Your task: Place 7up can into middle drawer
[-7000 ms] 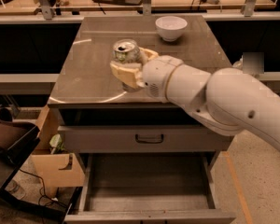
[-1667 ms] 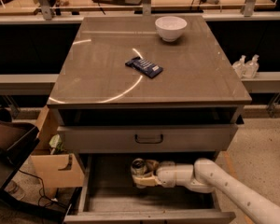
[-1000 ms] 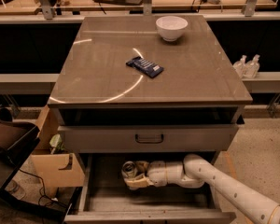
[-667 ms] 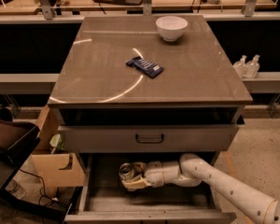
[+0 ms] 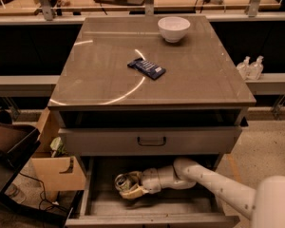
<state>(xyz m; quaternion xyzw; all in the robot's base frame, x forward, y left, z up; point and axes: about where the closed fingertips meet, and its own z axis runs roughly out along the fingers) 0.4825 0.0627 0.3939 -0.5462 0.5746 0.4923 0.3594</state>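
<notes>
The robot's arm [image 5: 213, 183] is smooth, round and creamy white, like a fat tube. It is very thick at the near end and thinner by the wrist. The gripper [image 5: 127, 187] is down in the middle drawer [image 5: 180, 206]. Its pale yellow fingers [image 5: 134, 192] are closed round the 7up can [image 5: 124, 180].

Glossy tabletop [image 5: 190, 80] — shiny metal 7up can [image 5: 123, 180], matt claw [image 5: 131, 189] inside the grey metal middle drawer [image 5: 156, 209].

Warm overhead light, curved glare arc on the tabletop [image 5: 204, 80] at 12 o'clock, gripper [image 5: 127, 187] in the shadowed middle drawer [image 5: 171, 206] at 6 o'clock.
</notes>
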